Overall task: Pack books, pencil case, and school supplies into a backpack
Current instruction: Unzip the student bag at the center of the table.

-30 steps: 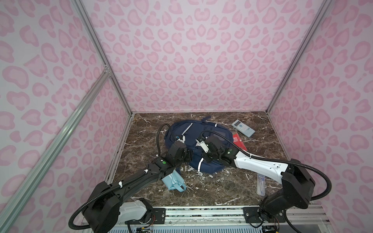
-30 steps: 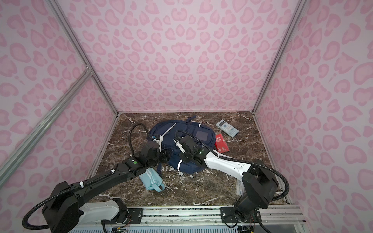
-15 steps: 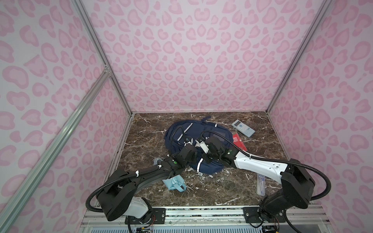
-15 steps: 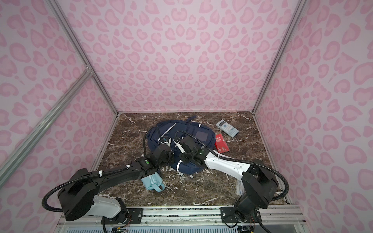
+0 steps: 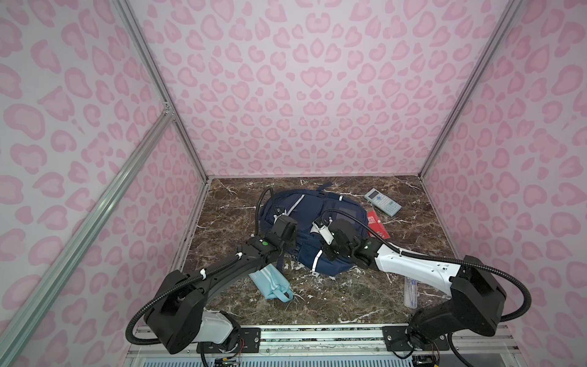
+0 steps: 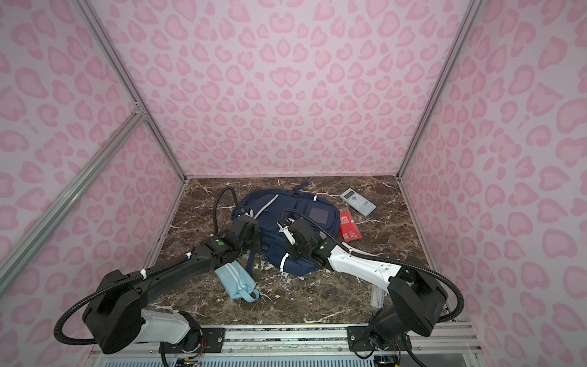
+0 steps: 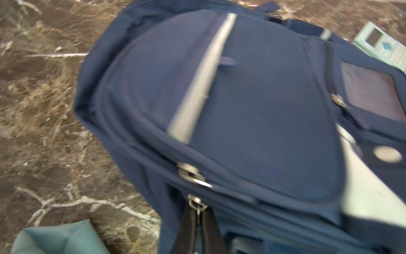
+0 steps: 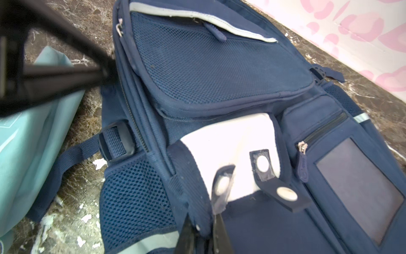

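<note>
The navy backpack (image 5: 313, 206) (image 6: 273, 206) lies flat in the middle of the marble floor. At its near left side, my left gripper (image 7: 198, 212) (image 5: 290, 244) is shut on a metal zipper pull (image 7: 196, 203). My right gripper (image 8: 203, 234) (image 5: 324, 236) is shut on a navy front flap (image 8: 186, 171) beside the white patch (image 8: 230, 140). The aqua pencil case (image 5: 270, 281) (image 6: 236, 282) lies under the left arm. The calculator (image 5: 382, 201), red booklet (image 5: 378, 225) and clear ruler pack (image 5: 409, 290) lie on the right. The books are out of view.
Pink patterned walls close off the left, back and right sides. A metal rail (image 5: 317, 333) runs along the front edge, where both arm bases stand. The left arm's cable (image 5: 259, 206) arcs over the backpack's left side.
My left gripper has closed from half open onto the zipper pull at the backpack's side. The right gripper has kept its hold on the flap.
</note>
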Controlling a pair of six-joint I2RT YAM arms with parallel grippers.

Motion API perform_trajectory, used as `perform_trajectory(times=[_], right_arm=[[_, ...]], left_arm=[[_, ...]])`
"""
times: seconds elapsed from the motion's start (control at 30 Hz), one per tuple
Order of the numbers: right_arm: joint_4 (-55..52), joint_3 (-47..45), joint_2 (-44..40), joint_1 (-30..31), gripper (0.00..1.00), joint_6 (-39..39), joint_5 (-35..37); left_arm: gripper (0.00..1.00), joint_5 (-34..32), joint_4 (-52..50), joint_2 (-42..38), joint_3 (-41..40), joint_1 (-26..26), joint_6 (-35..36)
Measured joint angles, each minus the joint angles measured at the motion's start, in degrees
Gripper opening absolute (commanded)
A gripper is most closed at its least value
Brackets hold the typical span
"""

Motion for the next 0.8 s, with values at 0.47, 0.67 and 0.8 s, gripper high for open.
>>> perform_trajectory(times=[0.47,0.67,0.8], right_arm=[[-2.49,-0.55,-2.54,1.03,0.79,0.76,7.56],[4.09,-3.85,-7.02,10.47,0.85,-4.85,8.79],[6.86,-0.35,-1.14,10.82,0.78,-9.27,9.18]], left_arm=[[0.03,10.86,-3.48,-13.22,-4.42,3.04,-0.79],[0.03,15.74,-4.66,-12.94,-2.34,-3.1,-3.02],[0.03,17.94,-4.52,-12.98,-1.75,-3.98,-4.26]])
